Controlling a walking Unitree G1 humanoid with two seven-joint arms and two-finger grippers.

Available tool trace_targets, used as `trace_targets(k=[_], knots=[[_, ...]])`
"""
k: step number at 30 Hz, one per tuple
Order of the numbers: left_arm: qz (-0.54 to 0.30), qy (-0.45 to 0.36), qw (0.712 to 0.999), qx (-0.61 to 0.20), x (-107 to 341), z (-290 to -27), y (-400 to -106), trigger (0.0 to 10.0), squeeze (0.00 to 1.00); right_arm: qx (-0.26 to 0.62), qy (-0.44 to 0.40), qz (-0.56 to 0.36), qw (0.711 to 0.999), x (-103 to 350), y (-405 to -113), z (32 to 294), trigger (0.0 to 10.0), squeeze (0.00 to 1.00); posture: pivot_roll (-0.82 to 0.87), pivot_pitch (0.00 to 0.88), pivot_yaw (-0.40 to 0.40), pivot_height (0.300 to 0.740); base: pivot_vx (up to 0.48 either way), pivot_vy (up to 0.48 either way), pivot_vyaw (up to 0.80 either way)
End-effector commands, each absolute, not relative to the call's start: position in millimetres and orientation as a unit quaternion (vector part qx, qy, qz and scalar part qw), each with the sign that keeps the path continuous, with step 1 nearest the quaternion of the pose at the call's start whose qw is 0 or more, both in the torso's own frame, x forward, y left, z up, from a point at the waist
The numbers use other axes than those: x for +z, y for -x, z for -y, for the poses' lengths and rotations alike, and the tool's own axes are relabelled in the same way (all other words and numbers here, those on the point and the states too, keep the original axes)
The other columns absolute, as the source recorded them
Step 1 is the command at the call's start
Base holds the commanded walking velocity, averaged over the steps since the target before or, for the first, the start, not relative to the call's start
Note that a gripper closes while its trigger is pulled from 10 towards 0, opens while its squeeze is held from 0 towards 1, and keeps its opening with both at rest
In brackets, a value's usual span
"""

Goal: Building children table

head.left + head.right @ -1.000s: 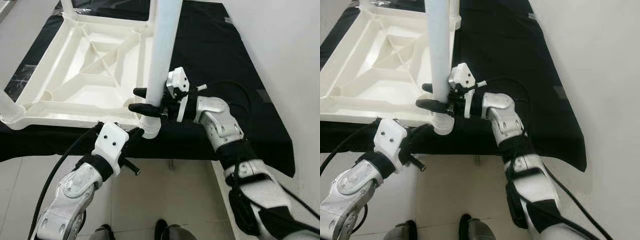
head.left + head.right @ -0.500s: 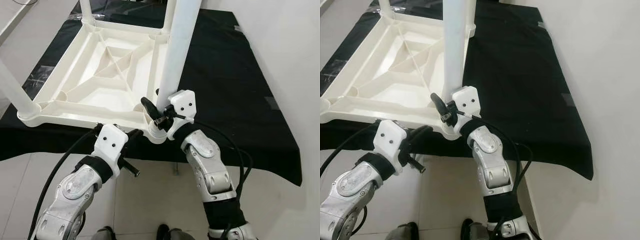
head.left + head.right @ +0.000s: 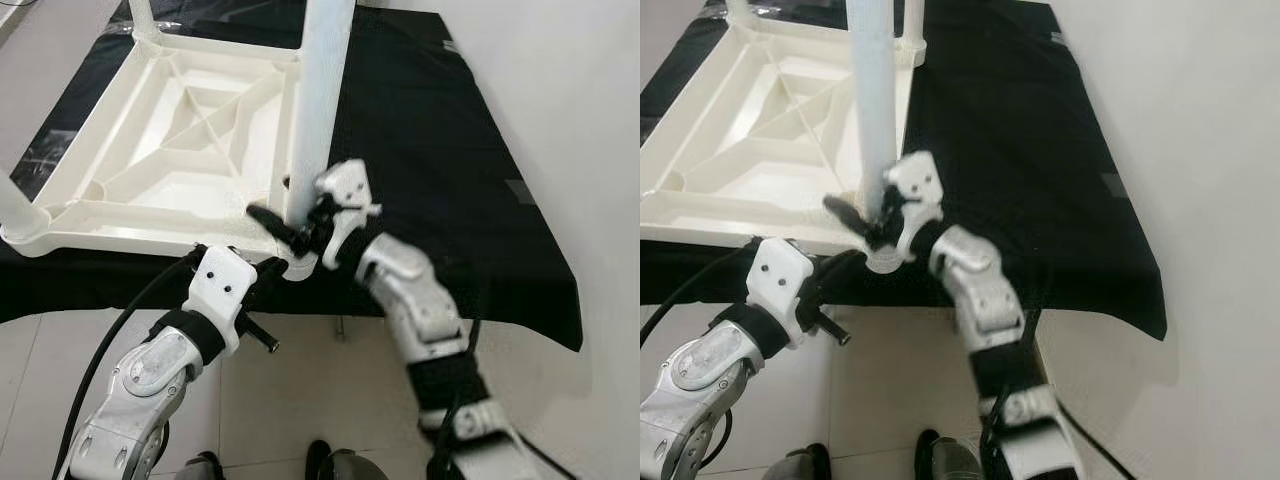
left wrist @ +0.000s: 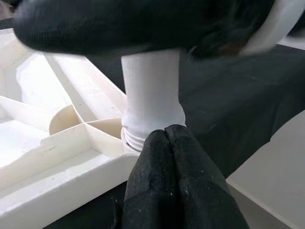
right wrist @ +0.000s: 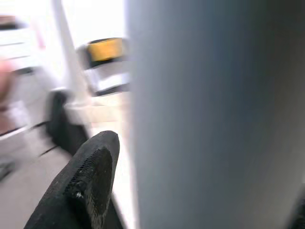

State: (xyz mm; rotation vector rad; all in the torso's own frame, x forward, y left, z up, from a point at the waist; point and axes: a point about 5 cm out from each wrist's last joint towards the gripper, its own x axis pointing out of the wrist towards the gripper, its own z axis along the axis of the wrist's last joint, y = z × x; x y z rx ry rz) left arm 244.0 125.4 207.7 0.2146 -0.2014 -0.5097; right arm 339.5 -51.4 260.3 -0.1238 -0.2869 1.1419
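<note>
The white table top (image 3: 170,150) lies underside up so its corner sockets face upward. Right gripper (image 3: 285,215) straddles the base of the upright leg (image 3: 318,90), fingers spread around it, probably to turn it into the near corner socket. Just below it, the left gripper (image 3: 262,275), fingers pressed together on nothing, rests against that corner, apparently steadying it. A black cloth (image 3: 440,150) covers the bench beyond; pale tiled floor (image 3: 300,390) lies beneath, with a white wall (image 3: 580,120) alongside.
</note>
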Motion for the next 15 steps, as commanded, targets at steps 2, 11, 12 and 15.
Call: trace_targets(k=[2,11,12,15], knots=[[0.094,-0.1,0.957,-0.254,203.5,-123.8,-243.5,10.0,0.0,0.606,0.066,0.127,0.783,257.1,-336.7,49.5,10.0,0.0,0.07,0.262,-0.166,0.74,0.0,0.0,0.0],[0.097,-0.106,0.958,-0.25,206.0,-125.4,-243.5,10.0,0.0,0.695,0.106,0.1,0.704,262.9,-345.1,51.9,8.4,0.0,0.09,0.263,-0.169,0.74,0.0,0.0,0.0],[0.097,-0.106,0.958,-0.25,206.0,-125.5,-243.4,10.0,0.0,0.701,0.102,0.098,0.699,263.1,-345.7,52.3,8.4,0.0,0.09,0.263,-0.169,0.74,0.0,0.0,0.0],[0.097,-0.106,0.957,-0.251,205.9,-124.7,-243.0,10.0,0.0,0.707,0.099,0.09,0.694,261.5,-349.1,54.0,0.0,0.0,0.1,0.263,-0.167,0.74,0.0,0.0,0.0]])
